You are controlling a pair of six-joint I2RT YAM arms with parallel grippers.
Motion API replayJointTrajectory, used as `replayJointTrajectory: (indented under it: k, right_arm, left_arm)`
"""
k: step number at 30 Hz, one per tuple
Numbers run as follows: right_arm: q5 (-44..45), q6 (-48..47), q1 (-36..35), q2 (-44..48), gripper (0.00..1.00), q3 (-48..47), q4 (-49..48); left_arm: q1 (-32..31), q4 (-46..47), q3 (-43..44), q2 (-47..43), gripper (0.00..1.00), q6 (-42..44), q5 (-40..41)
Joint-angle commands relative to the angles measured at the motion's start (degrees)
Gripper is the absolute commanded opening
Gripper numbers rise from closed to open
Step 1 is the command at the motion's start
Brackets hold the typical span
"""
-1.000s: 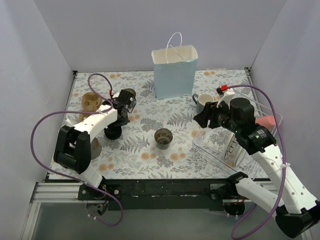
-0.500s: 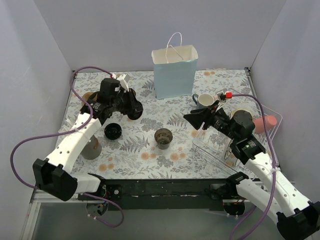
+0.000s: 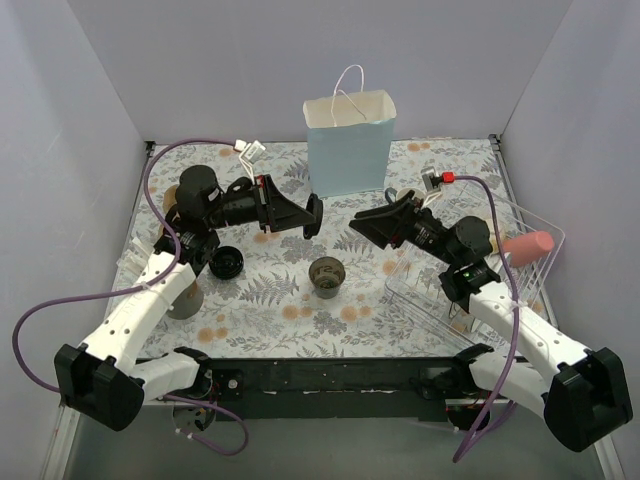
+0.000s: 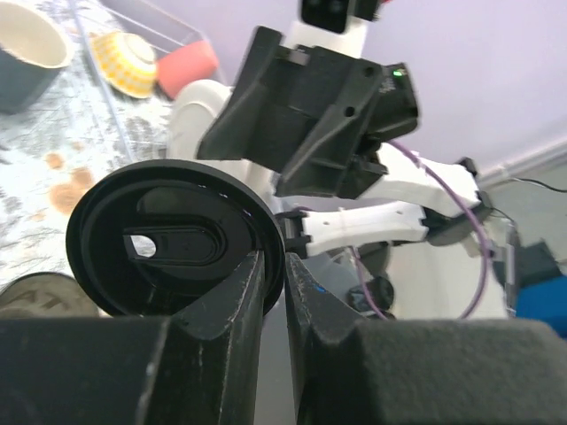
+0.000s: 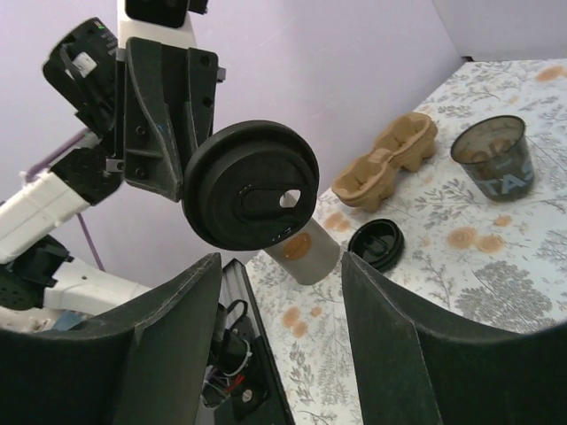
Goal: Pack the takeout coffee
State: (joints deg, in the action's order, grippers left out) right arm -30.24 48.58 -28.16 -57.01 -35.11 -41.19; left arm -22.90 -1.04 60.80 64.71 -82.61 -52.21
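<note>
The takeout coffee cup (image 3: 326, 275), small, dark brown and without a lid, stands on the table's middle; it also shows in the left wrist view. My left gripper (image 3: 306, 215) is shut on the rim of a round black lid (image 3: 315, 214) and holds it on edge in the air above the table. The left wrist view shows the lid (image 4: 173, 235) pinched at its right edge. My right gripper (image 3: 362, 222) is open and empty, pointing left at the lid (image 5: 251, 184) from a short gap. The light-blue paper bag (image 3: 350, 145) stands upright at the back.
A second black lid (image 3: 227, 262) lies on the table left of the cup. A taller grey cup (image 3: 185, 295) and a cardboard cup carrier (image 3: 180, 205) are at the left. A grey mug (image 4: 27, 44) and a clear bin (image 3: 500, 260) are at the right.
My left arm has lifted the black lid and swung it right toward the middle. My right gripper has swung left and levelled out to face the lid.
</note>
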Motion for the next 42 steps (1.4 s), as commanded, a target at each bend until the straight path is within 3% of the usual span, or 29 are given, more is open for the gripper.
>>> replayJointTrajectory:
  k: [1,33,36,39,42]
  right_arm:
    - [-1.9,5.0,-1.5,-1.3,0.64,-1.4,-11.5]
    - [-2.7,10.0,-7.1,-16.4,0.55,-10.1,-21.0]
    - [-2.6,10.0,-7.2,-16.6,0.5,-10.1,-22.1]
    - [-2.7,10.0,-7.2,-16.8,0.35,-9.7,-23.3]
    - [-2.4,10.2,-7.2,-16.7,0.13,-8.8,-24.9]
  left_arm:
    - [0.0,13.5,-1.4,-2.2,0.15,-7.9,-7.0]
    - [-0.6,20.5,-3.1,-2.6,0.15,-12.5,-7.0]
    - [-0.7,21.2,-3.0,-2.7,0.15,-12.9,-7.2]
    - [-0.7,21.3,-3.3,-2.6,0.15,-13.1,-6.9]
    - [-0.7,21.2,-3.8,-2.9,0.15,-12.9,-6.1]
